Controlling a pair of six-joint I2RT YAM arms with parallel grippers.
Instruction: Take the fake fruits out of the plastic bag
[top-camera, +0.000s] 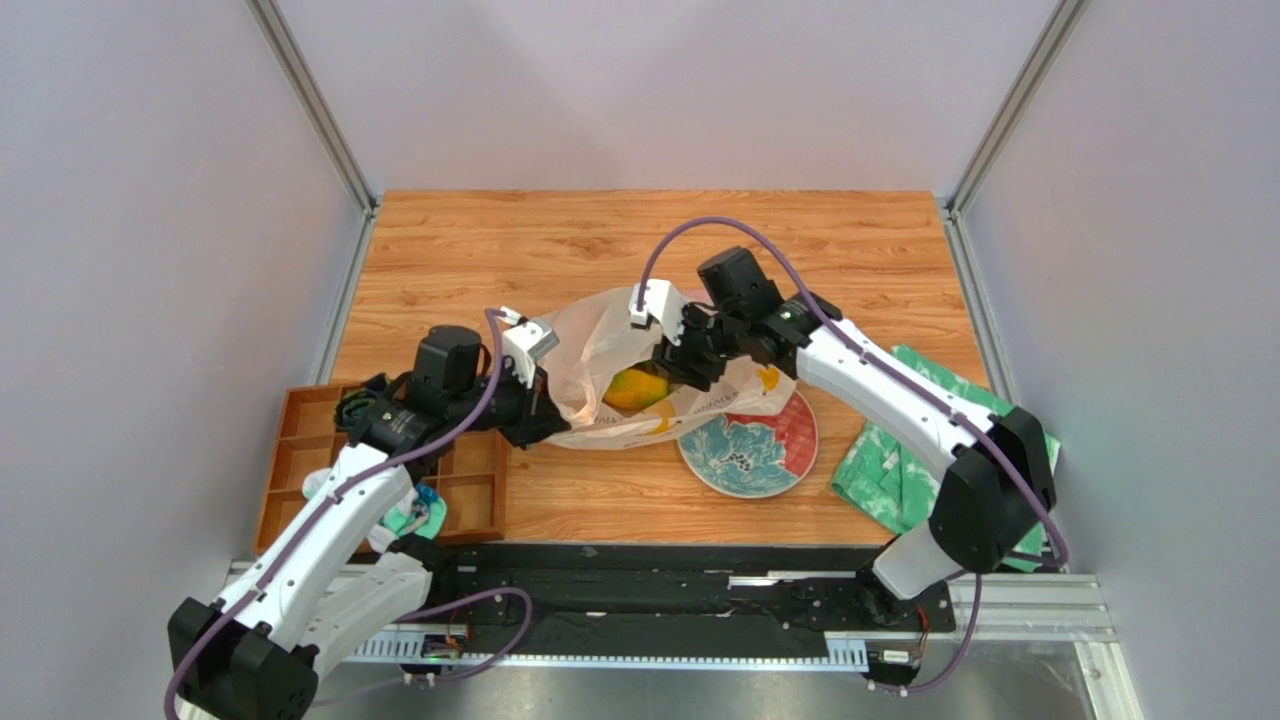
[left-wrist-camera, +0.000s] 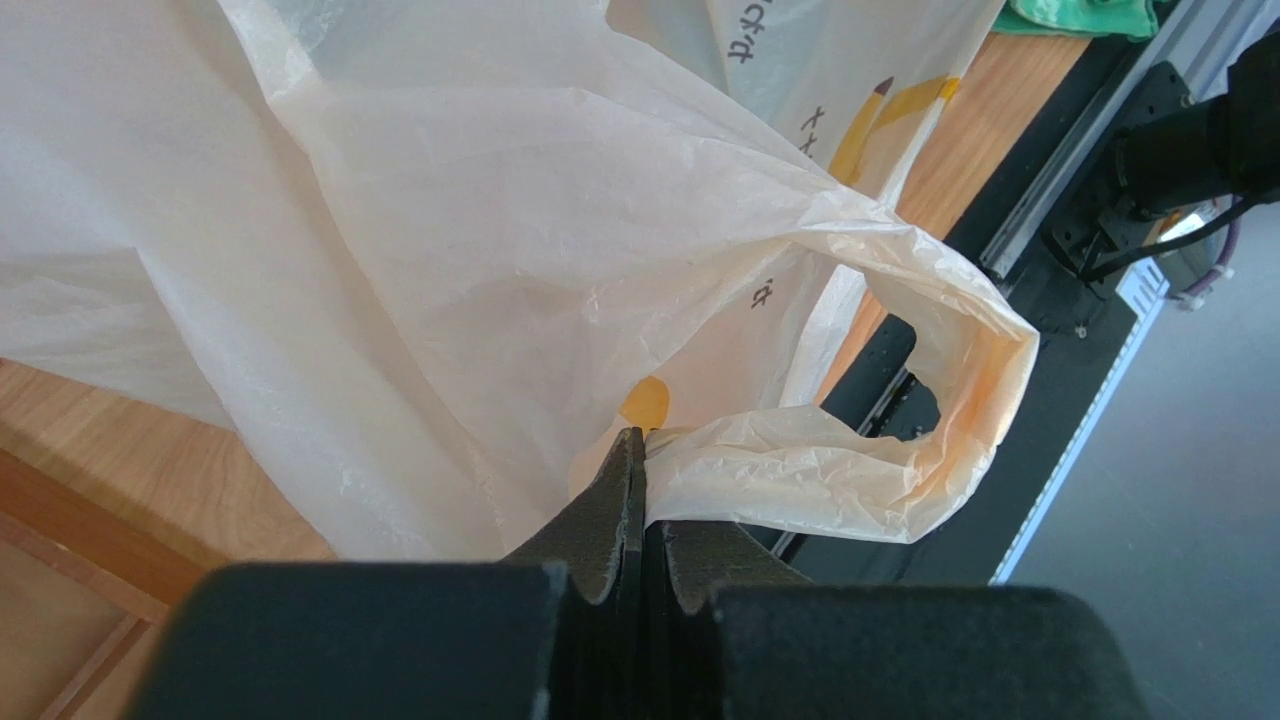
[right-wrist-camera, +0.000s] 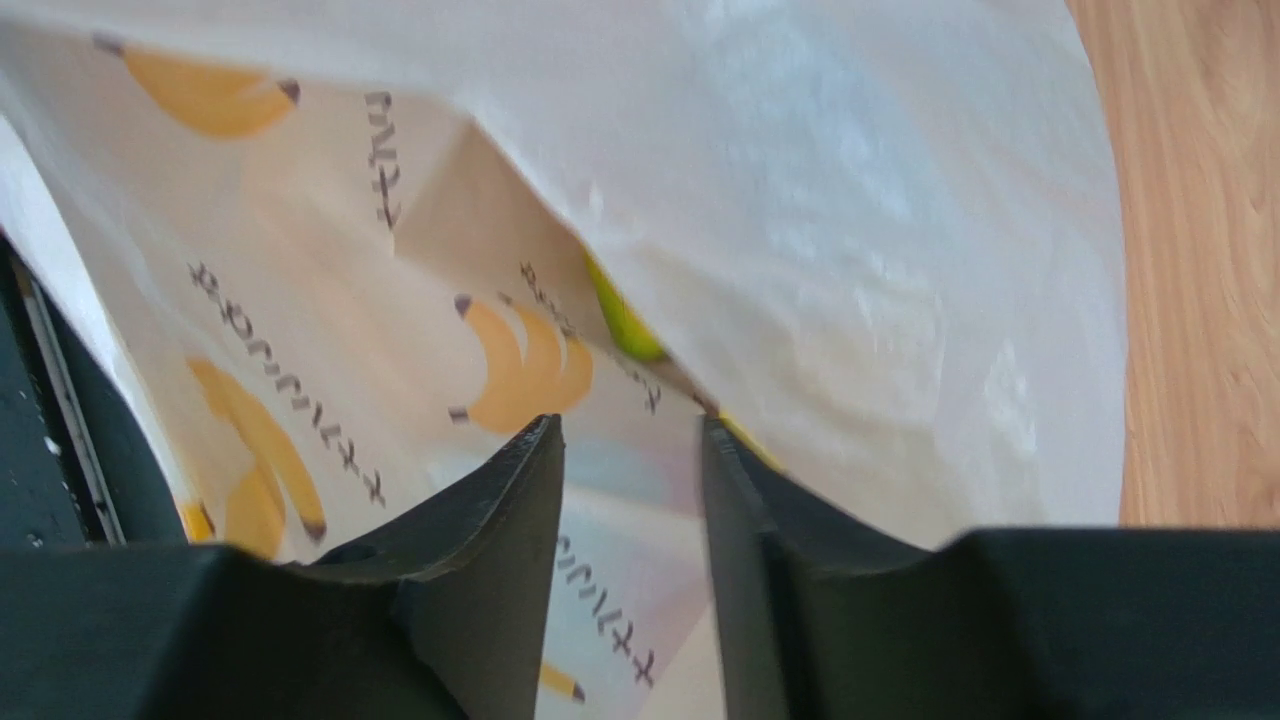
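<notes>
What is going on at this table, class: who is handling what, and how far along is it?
The left arm has its jaws shut on the plastic bag, pinching it beside one loop handle. The right arm reaches to the bag's mouth, its jaws open and gripping nothing. A yellow-orange fruit shows inside the bag, not yet taken out. The bag's far end lies over a patterned plate.

We log left arm (top-camera: 338, 507) at 8 o'clock, right arm (top-camera: 887, 393) at 4: white shells, black joints, purple cables (top-camera: 718, 224); right gripper (right-wrist-camera: 631, 426) black, wedge-fingered.
</notes>
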